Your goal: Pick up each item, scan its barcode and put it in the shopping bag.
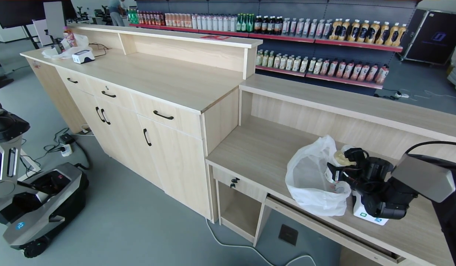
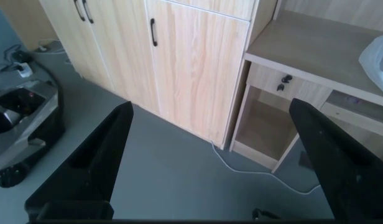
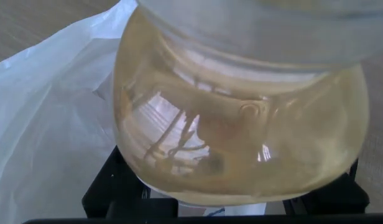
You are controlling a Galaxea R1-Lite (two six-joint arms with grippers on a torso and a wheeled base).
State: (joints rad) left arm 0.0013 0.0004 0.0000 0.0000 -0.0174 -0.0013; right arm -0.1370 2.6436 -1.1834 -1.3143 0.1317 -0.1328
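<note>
The long wooden counter point(image 1: 257, 147) runs from the upper left of the frame down to the lower right. On its low part, at the lower right, sits the white shopping bag point(image 1: 311, 181). The right gripper point(image 1: 339, 171) is just beside the bag's right edge, closed around a bottle point(image 1: 341, 158) of yellow drink. I think the bottle touches the bag, but it is hard to see. A small white box point(image 1: 366, 218) lies on the counter under that arm. The left gripper point(image 2: 210, 155) hangs over the grey floor point(image 2: 179, 180) with its fingers spread wide apart.
</note>
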